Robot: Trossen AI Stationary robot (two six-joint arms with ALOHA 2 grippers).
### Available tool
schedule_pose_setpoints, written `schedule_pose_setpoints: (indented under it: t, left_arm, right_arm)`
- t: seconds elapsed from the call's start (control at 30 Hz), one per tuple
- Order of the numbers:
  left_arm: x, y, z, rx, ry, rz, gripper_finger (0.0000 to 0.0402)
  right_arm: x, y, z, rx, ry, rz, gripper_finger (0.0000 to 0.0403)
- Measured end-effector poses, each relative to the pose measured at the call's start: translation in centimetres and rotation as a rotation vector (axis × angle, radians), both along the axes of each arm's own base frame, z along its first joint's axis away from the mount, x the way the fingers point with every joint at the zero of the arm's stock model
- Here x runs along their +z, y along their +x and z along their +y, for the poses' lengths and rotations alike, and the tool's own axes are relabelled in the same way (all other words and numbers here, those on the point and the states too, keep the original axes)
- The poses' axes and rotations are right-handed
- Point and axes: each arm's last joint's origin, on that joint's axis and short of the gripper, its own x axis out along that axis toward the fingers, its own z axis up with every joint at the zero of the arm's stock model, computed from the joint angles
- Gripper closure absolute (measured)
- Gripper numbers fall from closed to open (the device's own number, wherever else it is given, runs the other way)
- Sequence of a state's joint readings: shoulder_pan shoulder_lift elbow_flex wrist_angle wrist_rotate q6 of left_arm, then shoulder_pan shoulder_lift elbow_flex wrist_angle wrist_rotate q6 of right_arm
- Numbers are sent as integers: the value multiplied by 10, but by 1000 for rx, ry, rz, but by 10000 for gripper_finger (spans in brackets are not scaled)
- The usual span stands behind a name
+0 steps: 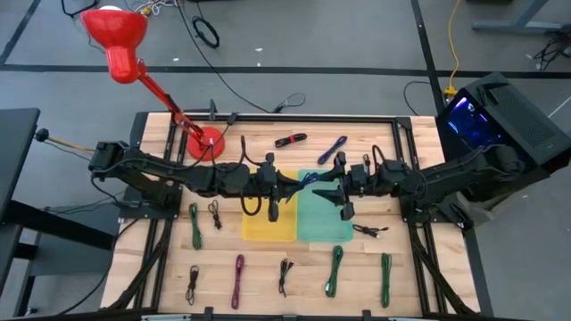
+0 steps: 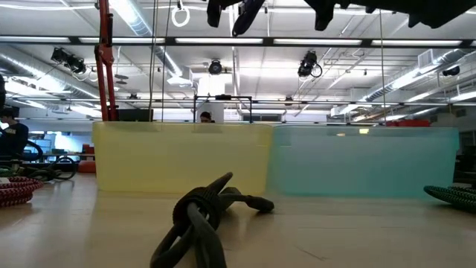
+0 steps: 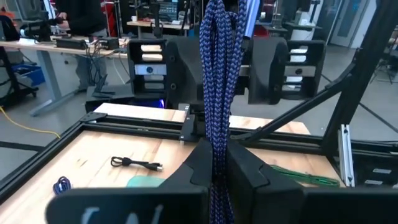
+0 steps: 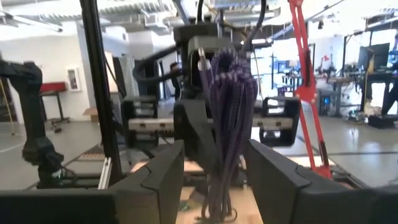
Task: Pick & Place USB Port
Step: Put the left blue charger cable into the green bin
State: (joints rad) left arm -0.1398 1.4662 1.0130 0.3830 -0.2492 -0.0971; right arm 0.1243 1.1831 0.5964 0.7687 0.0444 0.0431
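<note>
**Kid:** Where is the USB cable now?

**Helper:** The blue braided cable [image 3: 219, 93] is up in the air, above the middle of the counter [image 1: 259, 285], about where the yellow tray [image 1: 268, 223] and the teal tray [image 1: 326, 227] meet. The left pincer [image 3: 219, 165] is clenched on it. In the left wrist view the two dark fingers squeeze the bundle low down and the rest of it stands up above them.

**Kid:** And the other arm?

**Helper:** The right pincer [image 4: 217, 168] is right there too, facing the left one. Its fingers are partly open, with the cable bundle hanging between them. It is not squeezing yet.

**Kid:** Is the cable heavy?

**Helper:** I think it is light. It looks soft and floppy, like a thick shoelace folded up many times. The woven cover should not be slippery.

**Kid:** Where should it be grabbed?

**Helper:** Around the middle of the bundle, so all the loops get pinched together. If only one loop is caught, the rest could slide out and dangle.

**Kid:** What else is on the counter?

**Helper:** More cables lie around the trays, like a green cable [image 1: 194, 225] and a purple cable [image 1: 238, 278]. A red lamp [image 1: 116, 36] stands at the far edge.
</note>
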Motion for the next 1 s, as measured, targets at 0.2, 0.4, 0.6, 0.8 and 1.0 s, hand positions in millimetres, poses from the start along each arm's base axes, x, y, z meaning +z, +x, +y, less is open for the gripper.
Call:
schedule_pose_setpoints:
  t: [0.2,0.4,0.6,0.8,1.0]
  left_arm:
    - [1,0,0,-13,-3,-9,377]
    - [1,0,0,-14,-4,-9,377]
    - [2,0,0,-14,-7,-16,377]
    - [2,0,0,-20,-8,-19,377]
    - [2,0,0,-19,-26,-20,321]
  right_arm:
    - [0,7,-1,-31,-17,-3,229]
    - [3,7,-1,-37,-8,-29,229]
    - [5,7,-4,-58,-12,-48,253]
    - [5,7,-5,-54,-46,-52,382]
    - [5,6,-6,-82,-45,-51,399]
